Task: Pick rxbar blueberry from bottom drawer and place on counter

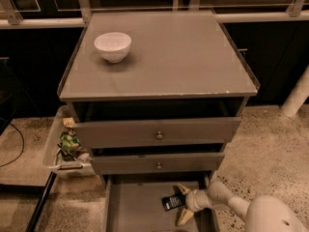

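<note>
Nearest, at five o'clock in the view, the arm's rounded white shell leads left through a pale wrist to the gripper, which sits low inside the open bottom drawer. Its two tan fingers are splayed wide, one aiming toward eleven o'clock and the other toward seven.

The rxbar blueberry lies between them, on the right side of the drawer's plain grey floor. It is a small, flat, dark, near-black rectangle with a patch of white print at its left end, tilted so that its right end is higher. Whether either finger touches it cannot be told.

Just behind come the middle drawer and the top drawer, each with a small round knob. At nine o'clock from them stands a pale bin holding green packets.

Farther back is the counter with its chipped pale front edge. A white bowl stands on it at ten o'clock from its middle.
</note>
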Action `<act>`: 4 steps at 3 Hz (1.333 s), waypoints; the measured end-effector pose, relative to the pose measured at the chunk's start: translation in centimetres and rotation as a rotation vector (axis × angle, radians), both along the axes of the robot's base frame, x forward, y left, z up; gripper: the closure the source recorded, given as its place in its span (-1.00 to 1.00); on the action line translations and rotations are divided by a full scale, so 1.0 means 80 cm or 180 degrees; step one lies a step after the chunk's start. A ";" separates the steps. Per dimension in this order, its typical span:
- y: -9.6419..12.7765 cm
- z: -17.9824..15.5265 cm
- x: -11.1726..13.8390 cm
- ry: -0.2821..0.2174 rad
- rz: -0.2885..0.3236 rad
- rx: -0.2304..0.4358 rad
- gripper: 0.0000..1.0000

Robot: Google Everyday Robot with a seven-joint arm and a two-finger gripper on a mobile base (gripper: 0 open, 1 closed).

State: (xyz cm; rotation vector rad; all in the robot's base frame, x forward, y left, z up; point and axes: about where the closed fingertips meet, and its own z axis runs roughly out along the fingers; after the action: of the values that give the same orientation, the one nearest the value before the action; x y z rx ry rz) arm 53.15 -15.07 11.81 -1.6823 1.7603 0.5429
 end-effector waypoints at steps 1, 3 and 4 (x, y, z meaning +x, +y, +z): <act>0.000 0.000 0.016 0.0113 -0.0076 0.0155 -1.00; -0.003 -0.002 0.035 0.0342 -0.0182 0.0416 -1.00; -0.005 -0.013 0.034 0.0252 -0.0224 0.0294 -1.00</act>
State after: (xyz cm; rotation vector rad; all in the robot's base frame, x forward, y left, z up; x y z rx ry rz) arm 55.90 -15.46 10.74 -1.5491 1.8146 0.6568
